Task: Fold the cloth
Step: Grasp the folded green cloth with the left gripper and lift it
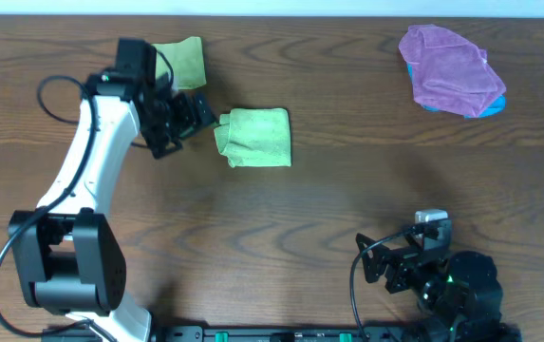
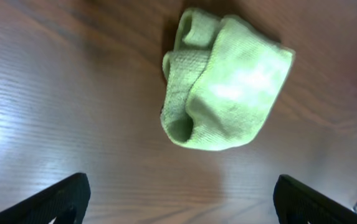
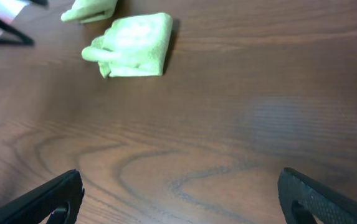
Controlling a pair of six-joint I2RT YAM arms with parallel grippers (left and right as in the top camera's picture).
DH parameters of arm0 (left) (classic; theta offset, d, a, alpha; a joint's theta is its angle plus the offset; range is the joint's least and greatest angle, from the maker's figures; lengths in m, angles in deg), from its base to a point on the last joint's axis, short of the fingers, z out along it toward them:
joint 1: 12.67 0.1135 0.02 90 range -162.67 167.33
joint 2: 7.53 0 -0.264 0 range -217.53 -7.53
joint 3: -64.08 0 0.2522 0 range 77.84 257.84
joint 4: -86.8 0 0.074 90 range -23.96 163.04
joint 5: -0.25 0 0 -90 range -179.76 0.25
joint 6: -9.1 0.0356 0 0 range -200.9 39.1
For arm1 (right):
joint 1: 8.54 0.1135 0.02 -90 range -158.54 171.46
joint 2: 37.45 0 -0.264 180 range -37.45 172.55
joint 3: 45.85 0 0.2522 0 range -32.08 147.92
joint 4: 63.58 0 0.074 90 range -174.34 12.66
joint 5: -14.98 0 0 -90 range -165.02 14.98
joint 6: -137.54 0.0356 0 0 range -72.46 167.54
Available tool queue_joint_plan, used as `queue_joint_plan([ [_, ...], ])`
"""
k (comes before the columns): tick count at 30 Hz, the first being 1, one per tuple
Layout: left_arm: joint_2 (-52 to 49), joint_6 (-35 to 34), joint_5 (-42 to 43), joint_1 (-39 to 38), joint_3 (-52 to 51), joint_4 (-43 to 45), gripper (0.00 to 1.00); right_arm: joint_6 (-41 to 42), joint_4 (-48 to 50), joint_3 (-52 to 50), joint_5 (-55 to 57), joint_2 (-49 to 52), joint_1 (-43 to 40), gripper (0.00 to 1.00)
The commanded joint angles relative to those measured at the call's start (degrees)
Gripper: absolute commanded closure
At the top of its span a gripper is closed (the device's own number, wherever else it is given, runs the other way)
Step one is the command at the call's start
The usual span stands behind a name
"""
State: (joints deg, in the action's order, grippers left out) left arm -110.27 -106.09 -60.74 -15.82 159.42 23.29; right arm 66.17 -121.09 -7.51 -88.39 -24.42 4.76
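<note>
The cloth (image 1: pixel 253 138) is lying folded in a compact bundle on the bench (image 1: pixel 347 180) just beside the spread, empty left pincer (image 1: pixel 194 122), seemingly finished, while the right pincer (image 1: pixel 372 258) is idling spread, well apart.

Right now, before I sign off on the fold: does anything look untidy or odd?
The cloth is folded, but its left end in the overhead view is bunched into loose rolls instead of lying flat. Nothing else stands out.
</note>
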Motion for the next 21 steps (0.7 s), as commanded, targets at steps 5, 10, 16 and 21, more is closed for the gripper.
queue_joint_plan([
  [5,0.4,-8.1,9.6,-0.3,-14.8,14.6,0.05,2.2,-0.2,-0.2,0.9,-0.4,-0.7,0.01],
  [10,0.4,-15.1,10.0,-3.0,-22.5,27.5,0.05,2.1,-0.8,-0.2,1.0,-0.4,-0.7,0.01],
  [16,0.4,-26.6,5.8,-7.7,-30.5,46.2,0.05,2.1,-2.4,-0.2,1.0,-0.4,-0.7,0.01],
  [21,-0.4,-28.8,2.1,-9.4,-31.4,50.6,0.05,2.1,-2.6,-0.2,1.0,-0.4,-0.7,0.01],
])
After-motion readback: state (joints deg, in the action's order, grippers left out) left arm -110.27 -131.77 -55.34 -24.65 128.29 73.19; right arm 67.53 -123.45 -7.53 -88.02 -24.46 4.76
